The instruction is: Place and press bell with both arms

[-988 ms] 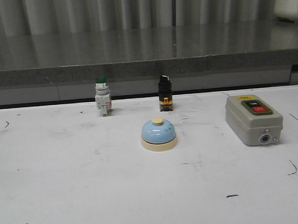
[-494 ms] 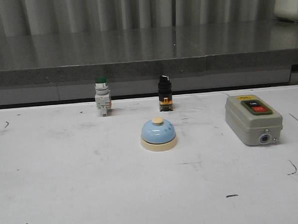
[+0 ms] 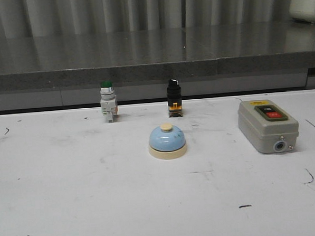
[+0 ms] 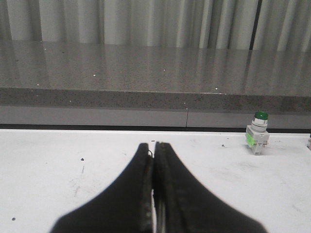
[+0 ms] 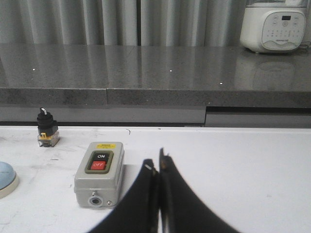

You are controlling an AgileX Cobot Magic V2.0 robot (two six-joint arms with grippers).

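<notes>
Black jaws of the left gripper (image 4: 154, 145) and right gripper (image 5: 159, 167) are pressed together, empty. Well ahead between them, the light-blue dome-shaped bell (image 3: 167, 142) sits mid-table on the white table (image 3: 72, 196), bare surface all round.

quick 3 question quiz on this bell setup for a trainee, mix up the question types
1. True or false: a gripper is touching the bell.
2. In the front view, which item stands at the far right of the table? A) green pushbutton B) black selector switch C) grey switch box
3. Fill in: the fingers of the left gripper and the right gripper are both ____.

Key
1. False; neither arm appears in the front view, and the bell stands alone.
2. C
3. shut, holding nothing
</notes>
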